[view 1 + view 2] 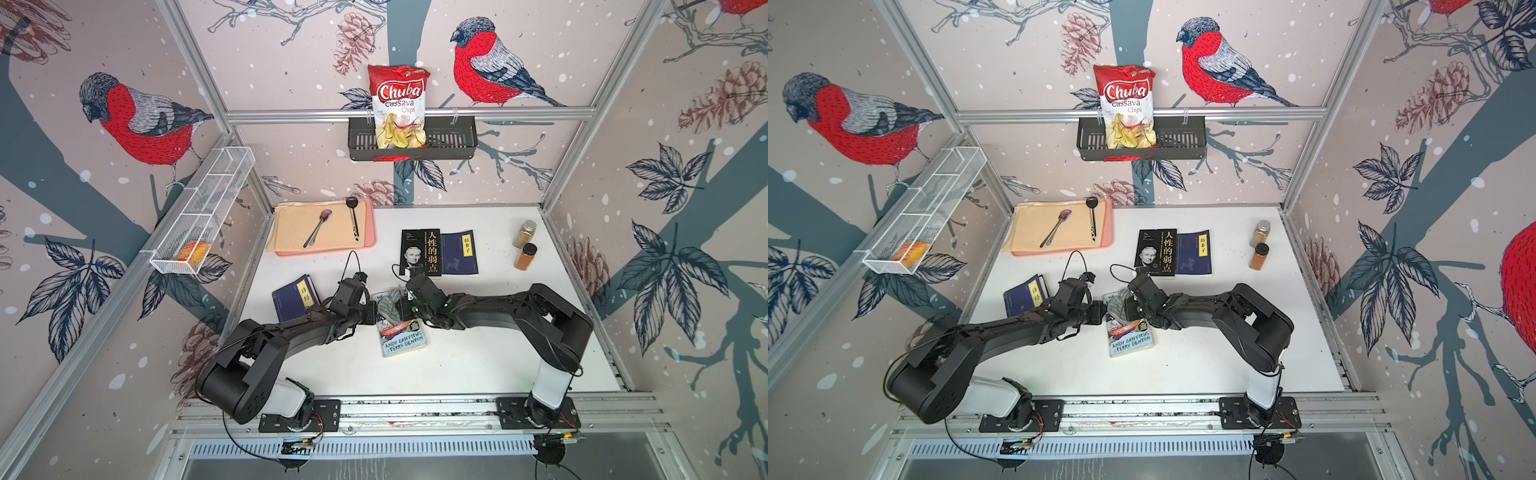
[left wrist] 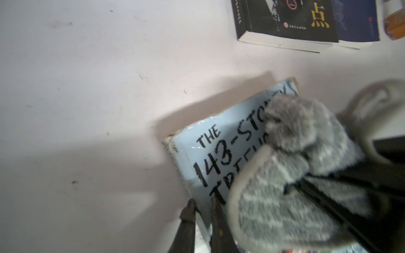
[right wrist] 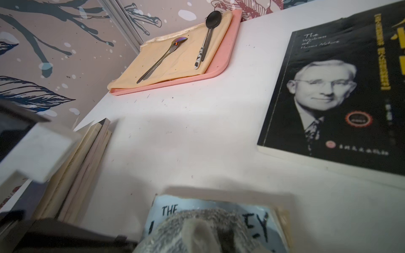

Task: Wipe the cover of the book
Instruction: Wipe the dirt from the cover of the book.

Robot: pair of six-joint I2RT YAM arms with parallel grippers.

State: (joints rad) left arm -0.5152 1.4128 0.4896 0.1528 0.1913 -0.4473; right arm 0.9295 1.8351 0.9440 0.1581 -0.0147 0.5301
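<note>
I'm looking at the light-blue paperback book [image 1: 404, 341] lying flat, cover up, in the middle of the white desk [image 1: 478, 365], a little askew, and both arms are meeting over its far half. My right claw [image 2: 301, 186] is clamping a bunched grey-and-white striped fuzzy cloth [image 1: 388, 305]. That cloth is sitting on the title end of the cover, hiding part of the black hand lettering. In both top views the authors' names at the near end are showing uncovered. My left claw [image 2: 202, 210] is standing narrow, its two dark fingers [image 2: 186, 225] straddling the book's spine edge, one over bare desk and one over the cover. I cannot tell whether they're actually pinching it. Beyond the book, well apart from it, a black paperback with a grey portrait [image 1: 419, 251] is lying edge to edge with a dark-blue softcover [image 1: 459, 253]. A navy-blue book with a yellow label [image 1: 293, 296] is lying to the left, partly hidden under my left arm. At the far left corner a pink plastic tray [image 1: 370, 247] is carrying a beige napkin [image 1: 291, 232] with a steel spoon [image 1: 318, 227] and a black-bowled spoon [image 1: 353, 220] on it. Over on the right a pale spice jar [image 1: 524, 233] and an orange spice jar [image 1: 526, 257] are standing close together.
</note>
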